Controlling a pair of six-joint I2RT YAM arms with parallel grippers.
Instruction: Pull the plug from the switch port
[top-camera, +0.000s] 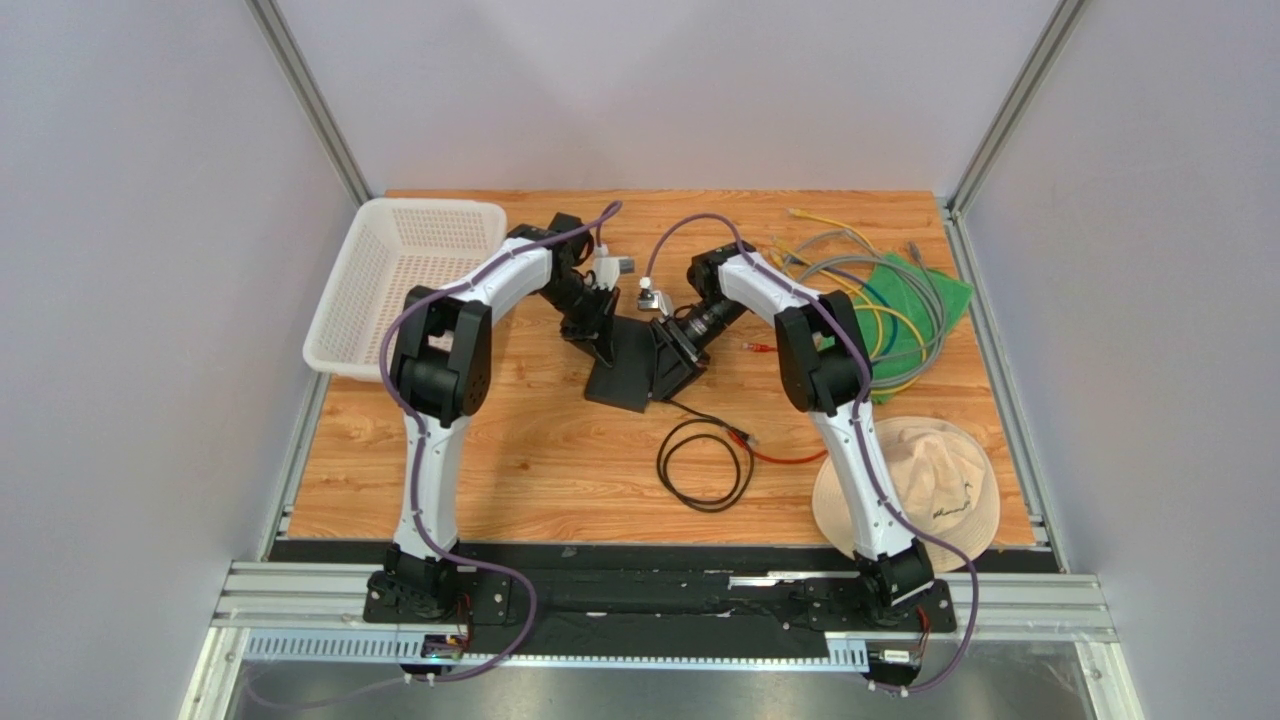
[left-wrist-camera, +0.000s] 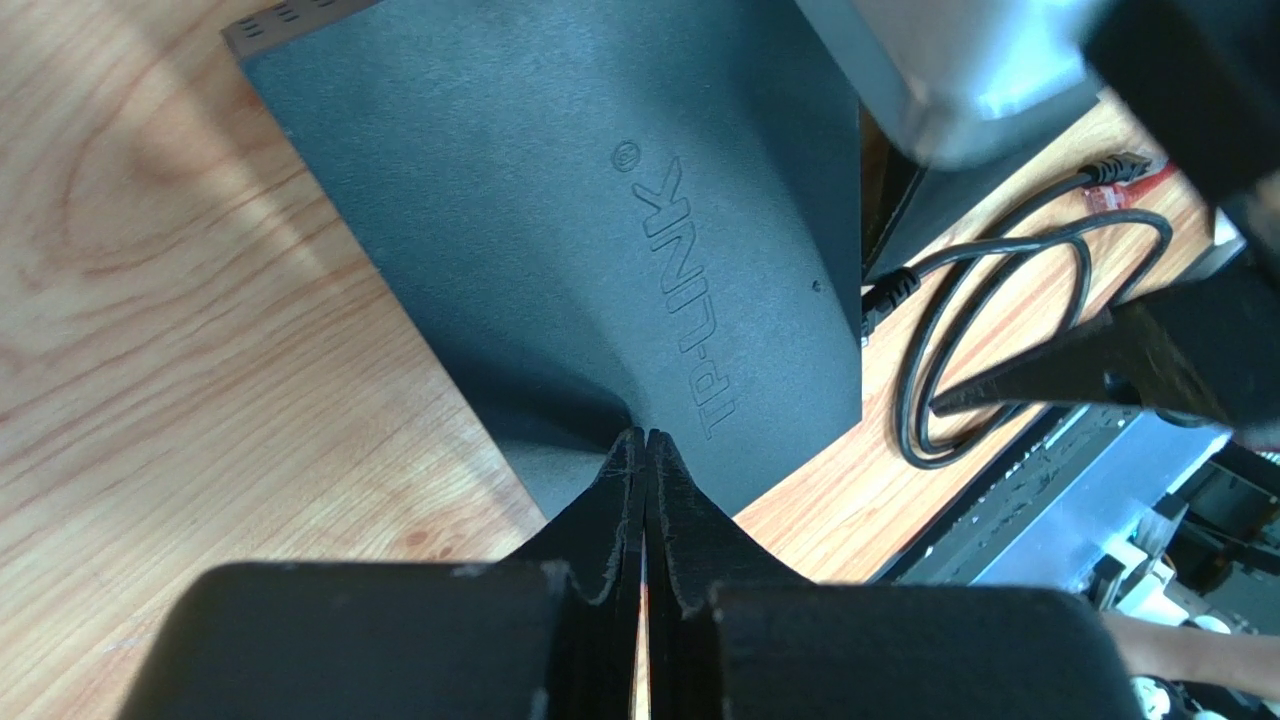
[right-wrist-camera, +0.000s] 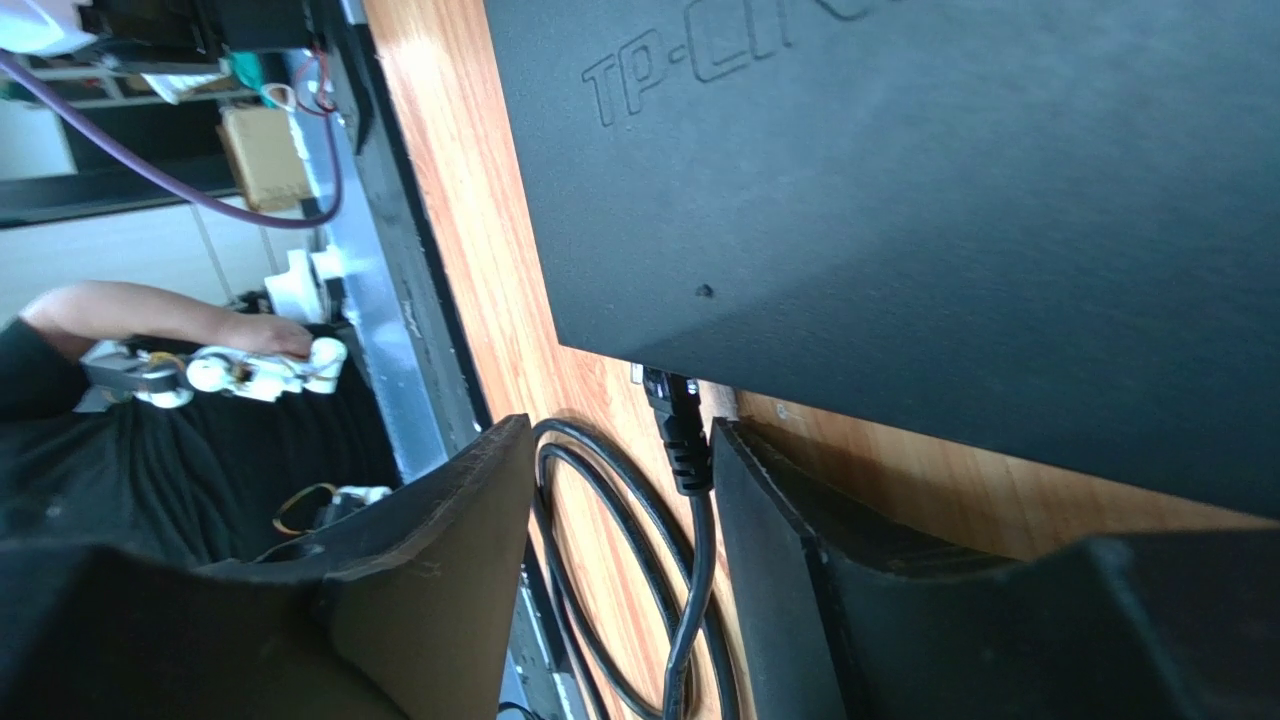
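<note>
Pressing the left gripper (left-wrist-camera: 646, 450), pinched together, on the TP-Link switch (left-wrist-camera: 601, 225) at its left edge (lying centrally on the table (top-camera: 511, 450)); straddling the black plug (right-wrist-camera: 679, 428) at 4 o'clock with the right gripper (right-wrist-camera: 624, 450) spread.

At centre lies the switch (top-camera: 631, 368), a coiled cable (top-camera: 661, 459) before it. A basket (top-camera: 406, 278) sits far left; a hat (top-camera: 917, 480) near right, loose cables (top-camera: 902, 293) behind.

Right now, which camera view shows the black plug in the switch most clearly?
The right wrist view: the plug sits large inside the open right end effector, entering the switch edge. The left wrist view shows it small, at the switch's side. In the top view it is too small to make out.
</note>
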